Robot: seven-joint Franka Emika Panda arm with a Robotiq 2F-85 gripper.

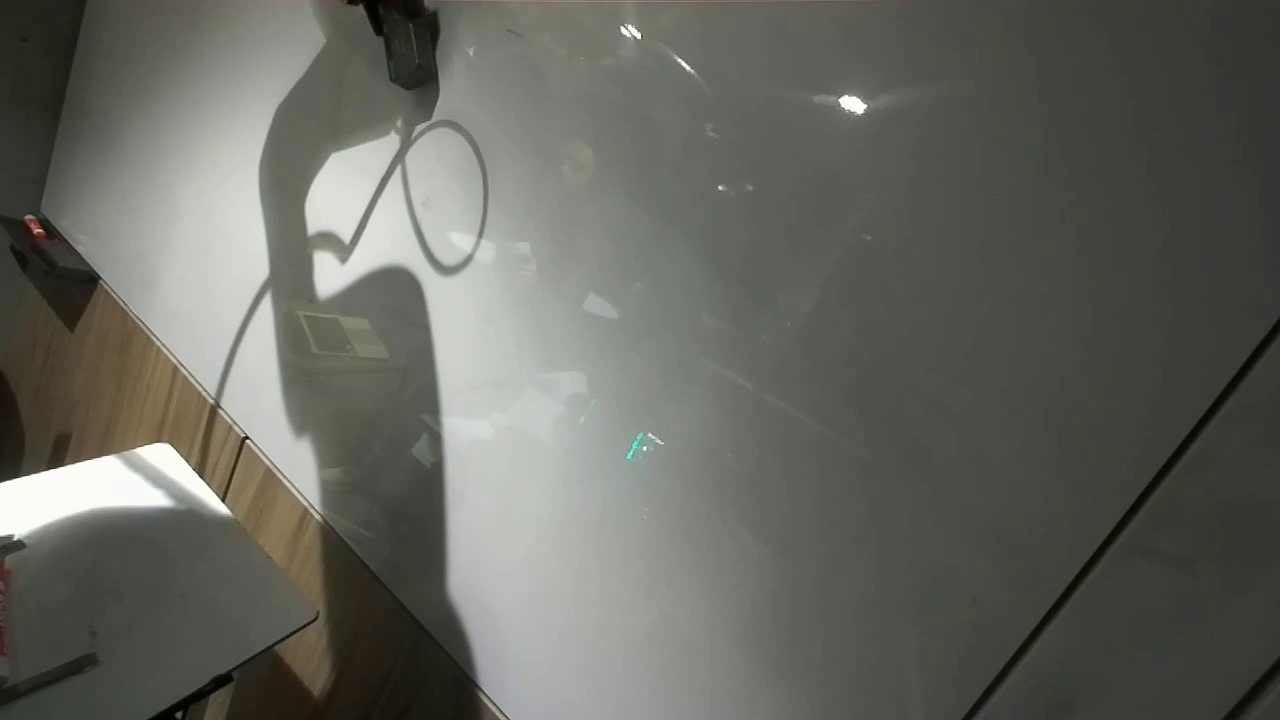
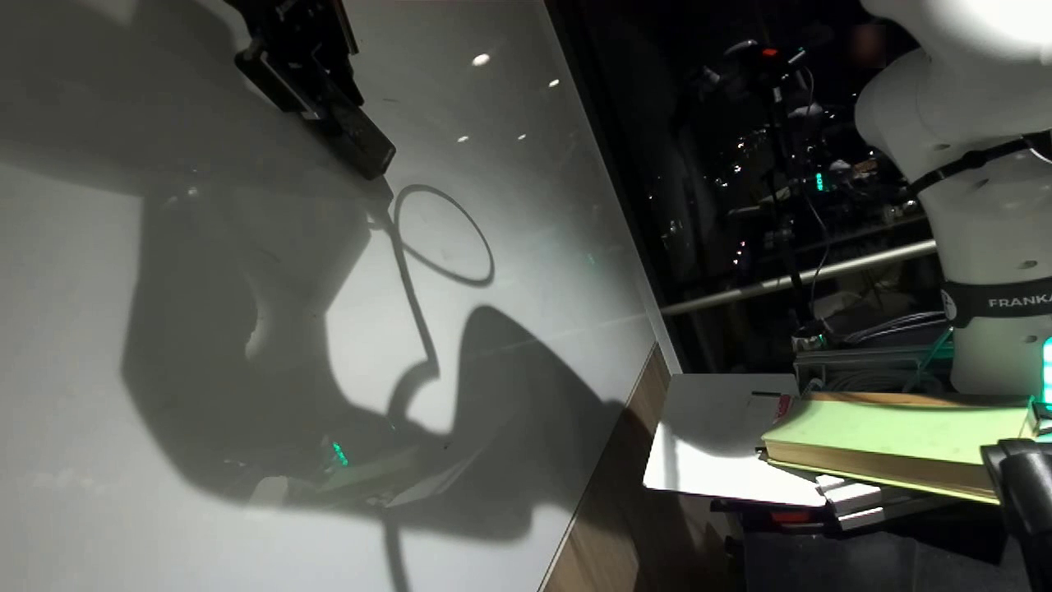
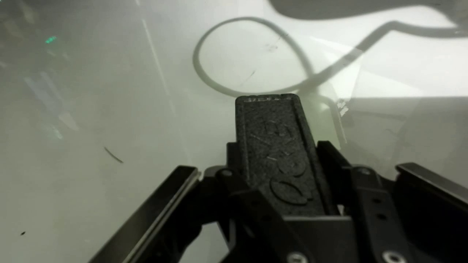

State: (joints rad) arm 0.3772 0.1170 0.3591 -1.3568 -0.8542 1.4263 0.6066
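My gripper [image 3: 278, 157] is shut on a dark grey eraser-like block [image 3: 268, 117] with raised lettering on its face. One finger presses on each long side, and the far end of the block sticks out past the fingertips. In both exterior views the block [image 1: 410, 55] [image 2: 366, 144] is near the top, close to a glossy white board [image 1: 700, 560]. I cannot tell whether it touches the board. The gripper also shows in an exterior view [image 2: 308, 94]. A short thin dark mark [image 3: 113, 155] is on the board, left of the gripper in the wrist view.
Arm and cable shadows and bright reflections fall across the board. A wood panel [image 1: 150, 370] borders it. A small dark holder with a red item [image 1: 36, 227] sits at its edge. A white tabletop [image 2: 715, 411] bears a thick green book-like block [image 2: 896, 419] near the white robot base [image 2: 994, 214].
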